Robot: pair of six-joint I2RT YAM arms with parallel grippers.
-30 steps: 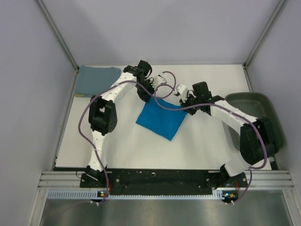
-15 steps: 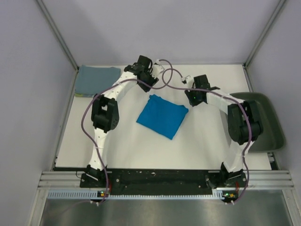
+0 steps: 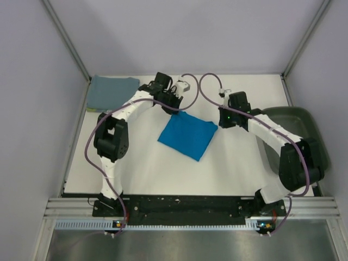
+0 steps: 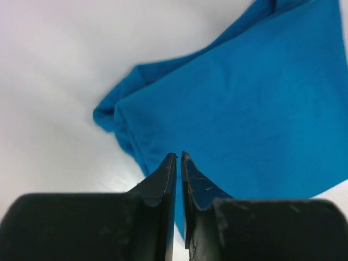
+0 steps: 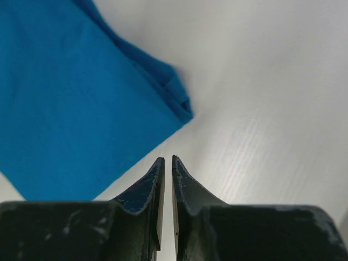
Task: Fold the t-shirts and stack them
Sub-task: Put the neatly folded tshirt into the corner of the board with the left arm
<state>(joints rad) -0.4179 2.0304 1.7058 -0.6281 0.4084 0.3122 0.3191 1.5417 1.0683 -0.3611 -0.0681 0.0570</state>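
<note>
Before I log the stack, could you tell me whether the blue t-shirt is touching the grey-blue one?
Apart. The top view shows white table between the blue t-shirt, mid-table, and the grey-blue t-shirt in the far left corner.

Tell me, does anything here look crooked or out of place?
The bright blue t-shirt lies askew, turned like a diamond, apart from the grey-blue t-shirt in the far left corner. Nothing looks spilled or damaged.

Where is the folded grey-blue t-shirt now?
In the top view, the grey-blue t-shirt lies at the far left corner of the table, well apart from the cobalt blue t-shirt in the middle.
</note>
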